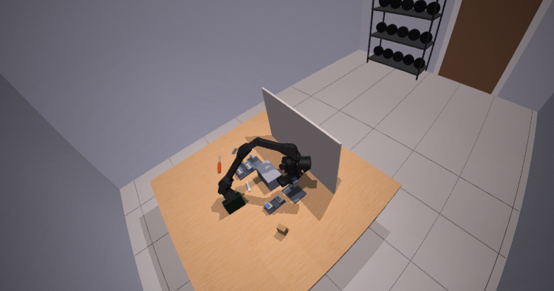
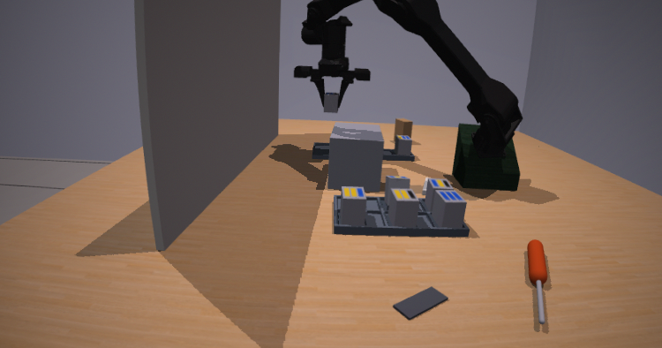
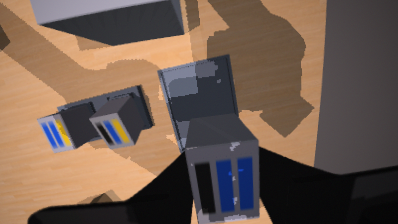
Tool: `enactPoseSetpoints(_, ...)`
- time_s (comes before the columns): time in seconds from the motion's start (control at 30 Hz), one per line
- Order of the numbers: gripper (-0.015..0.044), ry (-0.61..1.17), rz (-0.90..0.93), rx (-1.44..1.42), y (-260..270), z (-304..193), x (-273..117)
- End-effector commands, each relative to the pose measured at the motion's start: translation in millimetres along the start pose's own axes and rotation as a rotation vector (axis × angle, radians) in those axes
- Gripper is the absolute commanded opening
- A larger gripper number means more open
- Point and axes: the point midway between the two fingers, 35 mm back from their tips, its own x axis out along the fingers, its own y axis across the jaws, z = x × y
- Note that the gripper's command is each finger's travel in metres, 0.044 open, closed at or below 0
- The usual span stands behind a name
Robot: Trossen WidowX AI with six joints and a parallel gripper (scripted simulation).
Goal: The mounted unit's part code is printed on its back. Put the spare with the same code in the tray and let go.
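Note:
My gripper point(image 1: 295, 181) point(image 2: 331, 107) point(image 3: 217, 150) is shut on a grey spare block with black, blue, blue bars on its top. It holds the block upright in the air. The dark empty tray point(image 1: 297, 196) point(image 2: 319, 155) point(image 3: 233, 85) lies below; in the wrist view the block overlaps its near end. A small rack point(image 1: 275, 208) point(image 3: 146, 107) beside it holds two striped blocks. A larger divided rack point(image 2: 398, 230) holds several striped blocks; one is partly hidden. A grey box point(image 1: 268, 173) point(image 2: 355, 160) point(image 3: 115, 27) stands between the racks. I cannot make out the mounted unit's code.
A tall grey panel point(image 1: 306, 138) point(image 2: 213, 114) point(image 3: 360, 100) stands beside the tray. A wooden block point(image 1: 282, 230) point(image 2: 403, 130), an orange screwdriver point(image 1: 219, 167) point(image 2: 537, 262), a dark flat plate point(image 1: 234, 151) point(image 2: 420, 302) and a small white piece point(image 1: 248, 186) are on the table.

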Motion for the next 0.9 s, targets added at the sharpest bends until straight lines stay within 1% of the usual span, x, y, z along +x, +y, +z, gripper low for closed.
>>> enactPoseSetpoints(0.0,0.0,-0.002,-0.003,0.005,-1,0,4)
enactPoseSetpoints(0.87,0.0,-0.003,-0.004,0.005,-1,0,23)
